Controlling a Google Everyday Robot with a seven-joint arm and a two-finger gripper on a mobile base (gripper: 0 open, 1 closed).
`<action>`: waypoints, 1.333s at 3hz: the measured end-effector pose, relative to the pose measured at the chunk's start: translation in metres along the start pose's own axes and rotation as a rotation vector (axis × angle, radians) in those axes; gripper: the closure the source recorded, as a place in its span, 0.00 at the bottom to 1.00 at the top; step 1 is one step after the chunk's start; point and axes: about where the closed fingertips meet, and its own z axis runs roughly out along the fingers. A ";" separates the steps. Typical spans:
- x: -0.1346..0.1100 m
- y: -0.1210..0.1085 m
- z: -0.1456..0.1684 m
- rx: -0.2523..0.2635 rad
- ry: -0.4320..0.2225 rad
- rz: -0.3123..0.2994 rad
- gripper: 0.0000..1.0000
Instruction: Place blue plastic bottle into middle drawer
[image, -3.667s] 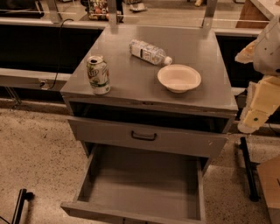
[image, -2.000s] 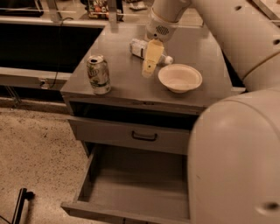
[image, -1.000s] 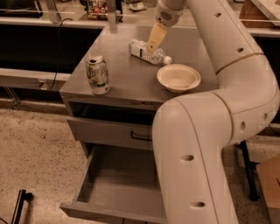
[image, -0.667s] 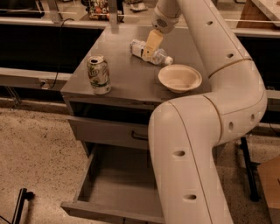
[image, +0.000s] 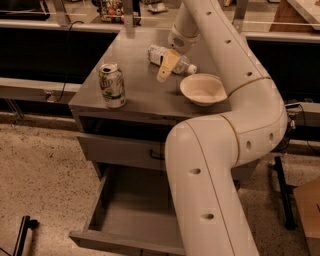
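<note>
The white arm (image: 212, 165) rose from six o'clock, elbowed out at three, then reached toward twelve. Its gripper (image: 164, 70) hung there, angled toward seven o'clock.

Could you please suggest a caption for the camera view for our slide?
Gripper over the blue plastic bottle lying on the cabinet top beside a bowl; middle drawer open below.

readable text: none you can make out in this view.
soda can (image: 112, 85): green-and-white print on the side facing you, lettering too blurred to read a brand.
blue plastic bottle (image: 156, 53): printed label shows, but you can't read a word on it.
gripper (image: 166, 69): right over the bottle's middle, toward the back of the table (image: 140, 97).
</note>
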 end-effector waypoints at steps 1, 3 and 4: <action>0.002 -0.003 0.007 0.002 -0.003 0.022 0.18; 0.005 -0.003 0.013 -0.026 -0.041 0.034 0.64; -0.010 0.008 0.001 -0.056 -0.097 -0.027 0.89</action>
